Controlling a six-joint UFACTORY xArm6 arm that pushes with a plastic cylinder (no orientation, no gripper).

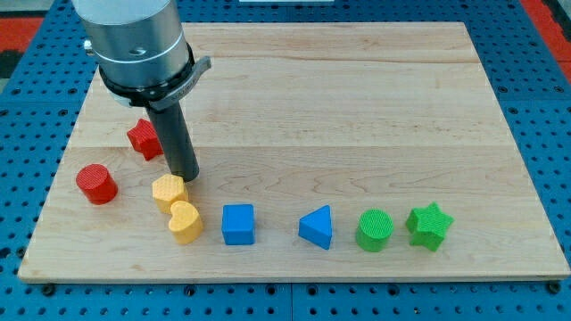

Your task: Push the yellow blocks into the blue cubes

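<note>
red cylinder [96, 184]: well to the view's left of my tip, slightly lower
red star block [144, 139]: up and left of my tip, partly behind the rod
my tip [184, 177]: bare rod end with nothing to open or close, touching the upper right of the yellow hexagon-like block [168, 191]
yellow heart block [186, 222]: just below my tip, touching the other yellow
blue cube [238, 224]: lower right of my tip, just beside the heart
blue triangle block [317, 227]: further right
green cylinder [375, 230], green star block [429, 225]: far right
wooden board [357, 107]: under everything

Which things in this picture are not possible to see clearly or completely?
- Red star-like block, camera view: its right side is hidden behind the dark rod.
- Upper yellow block: my tip stands at its upper right edge; contact cannot be confirmed.
- Grey arm housing: cut off by the view's top edge.
</note>
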